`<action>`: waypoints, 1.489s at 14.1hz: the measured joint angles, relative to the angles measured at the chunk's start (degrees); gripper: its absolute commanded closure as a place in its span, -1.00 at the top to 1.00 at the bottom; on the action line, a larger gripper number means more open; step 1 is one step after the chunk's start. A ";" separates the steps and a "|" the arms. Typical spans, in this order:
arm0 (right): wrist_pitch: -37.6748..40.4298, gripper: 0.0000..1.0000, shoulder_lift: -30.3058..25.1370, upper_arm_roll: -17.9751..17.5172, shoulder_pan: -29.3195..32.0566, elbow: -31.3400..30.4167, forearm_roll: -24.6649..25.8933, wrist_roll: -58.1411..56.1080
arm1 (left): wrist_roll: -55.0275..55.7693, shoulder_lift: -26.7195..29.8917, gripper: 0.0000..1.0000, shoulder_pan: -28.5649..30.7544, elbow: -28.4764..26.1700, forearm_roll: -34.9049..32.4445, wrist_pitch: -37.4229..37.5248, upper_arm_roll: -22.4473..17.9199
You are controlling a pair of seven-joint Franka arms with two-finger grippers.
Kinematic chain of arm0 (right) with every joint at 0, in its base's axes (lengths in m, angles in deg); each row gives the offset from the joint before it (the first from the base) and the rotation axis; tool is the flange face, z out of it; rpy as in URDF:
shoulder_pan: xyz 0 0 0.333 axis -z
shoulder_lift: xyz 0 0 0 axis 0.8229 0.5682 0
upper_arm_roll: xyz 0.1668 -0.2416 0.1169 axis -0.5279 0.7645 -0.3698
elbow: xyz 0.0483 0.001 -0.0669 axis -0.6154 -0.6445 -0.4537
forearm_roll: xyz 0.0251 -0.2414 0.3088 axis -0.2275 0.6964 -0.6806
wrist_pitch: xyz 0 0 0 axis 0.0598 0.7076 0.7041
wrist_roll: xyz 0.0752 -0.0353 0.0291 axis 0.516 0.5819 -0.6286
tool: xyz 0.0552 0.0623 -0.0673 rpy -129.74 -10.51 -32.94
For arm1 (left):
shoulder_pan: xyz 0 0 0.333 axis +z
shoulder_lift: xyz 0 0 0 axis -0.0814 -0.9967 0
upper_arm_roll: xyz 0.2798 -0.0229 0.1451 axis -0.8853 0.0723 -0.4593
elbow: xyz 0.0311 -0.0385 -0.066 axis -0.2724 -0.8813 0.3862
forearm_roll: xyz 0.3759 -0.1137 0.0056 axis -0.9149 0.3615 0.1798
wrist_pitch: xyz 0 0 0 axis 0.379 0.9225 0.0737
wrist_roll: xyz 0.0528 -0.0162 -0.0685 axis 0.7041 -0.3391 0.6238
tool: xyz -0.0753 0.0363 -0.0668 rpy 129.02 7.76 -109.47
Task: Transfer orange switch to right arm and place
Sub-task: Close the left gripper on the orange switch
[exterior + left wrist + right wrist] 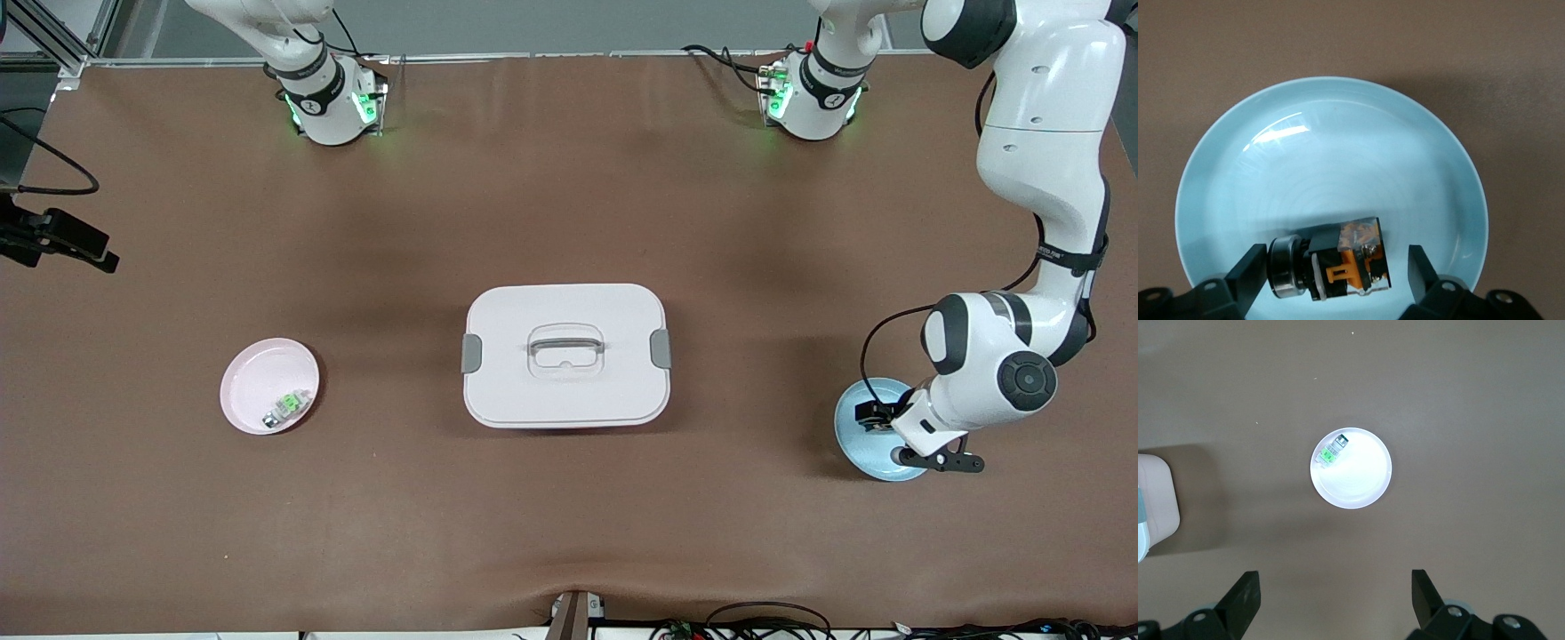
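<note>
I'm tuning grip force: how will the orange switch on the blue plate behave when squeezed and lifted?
The orange switch looks rigid and probably light. Its round black end could let it roll or twist between the left hand's fingers. The glossy blue plate may let it slide if nudged.

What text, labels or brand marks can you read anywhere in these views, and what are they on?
None can be read.
Left arm: a dark marking on the black band near the wrist, too small to read.
Arm bases: a small round emblem on each black band, not legible as text.
Orange switch on the blue plate: no print visible.
White lidded box, pink plate, green-and-white part: no lettering visible.
</note>
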 measured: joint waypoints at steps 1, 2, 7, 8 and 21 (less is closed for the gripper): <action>0.00 1.00 -0.06 -0.02 -0.19 0.01 0.00 0.00 | 0.17 -0.02 0.79 0.01 0.00 0.00 0.00 0.00; 0.01 1.00 -0.14 -0.04 -0.41 0.02 0.00 0.00 | 0.44 -0.03 0.78 0.02 -0.01 0.00 0.00 0.00; 0.01 1.00 -0.21 -0.10 -0.64 0.03 0.00 0.00 | 1.41 -0.16 0.66 0.23 -0.54 0.00 0.00 -0.01; 0.00 1.00 -0.21 -0.10 -0.64 0.03 -0.01 0.00 | 1.43 -0.17 0.50 0.43 -0.63 0.00 0.00 -0.02; -0.04 1.00 -0.21 -0.01 -0.66 0.07 -0.03 0.02 | 3.40 1.54 -0.89 0.88 0.10 0.00 0.43 0.14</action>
